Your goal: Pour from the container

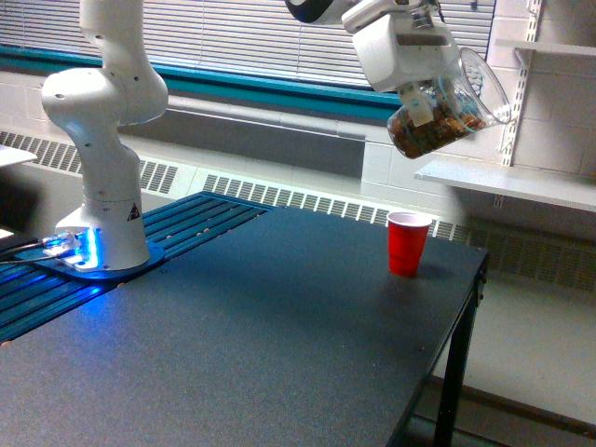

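1. The container [445, 116] was held tilted, pinched by the end effector [426, 91], high above the tabletop [279, 335].
2. The red cup [408, 243] was seen standing well below the end effector.

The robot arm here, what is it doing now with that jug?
The claw holds a clear jug tilted in the air, with brown lumps inside. A red cup stands upright on the dark table, below the jug and slightly toward the exterior view's left. Nothing is seen falling from the jug.
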Robot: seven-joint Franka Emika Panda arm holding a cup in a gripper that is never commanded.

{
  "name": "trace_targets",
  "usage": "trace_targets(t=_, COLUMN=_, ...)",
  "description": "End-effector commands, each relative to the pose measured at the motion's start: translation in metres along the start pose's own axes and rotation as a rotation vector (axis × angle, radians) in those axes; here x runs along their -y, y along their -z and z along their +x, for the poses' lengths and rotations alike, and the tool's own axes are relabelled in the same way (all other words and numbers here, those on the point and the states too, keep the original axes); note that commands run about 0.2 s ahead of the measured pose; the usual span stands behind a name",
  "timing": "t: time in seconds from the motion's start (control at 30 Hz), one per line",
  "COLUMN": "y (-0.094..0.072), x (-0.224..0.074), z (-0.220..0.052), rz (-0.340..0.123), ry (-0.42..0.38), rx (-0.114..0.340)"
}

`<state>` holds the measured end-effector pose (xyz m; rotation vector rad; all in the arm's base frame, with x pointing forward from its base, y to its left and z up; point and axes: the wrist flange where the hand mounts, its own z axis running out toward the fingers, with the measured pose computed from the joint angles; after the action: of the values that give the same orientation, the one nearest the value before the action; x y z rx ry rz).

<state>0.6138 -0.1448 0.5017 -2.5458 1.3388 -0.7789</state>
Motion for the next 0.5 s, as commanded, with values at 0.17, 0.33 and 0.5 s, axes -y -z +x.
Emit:
trace_targets(t=0.17, y=0.002, x=-0.021, z=0.014, rz=-0.020, ry=-0.034, rx=-0.031)
trace_targets(t=0.33, y=0.003, x=-0.017, z=0.007, rz=-0.014, ry=-0.014, rx=-0.029)
trace_targets(t=0.5, y=0.004, x=-0.011, z=-0.005, rz=-0.007, ry=0.016, rx=-0.023)
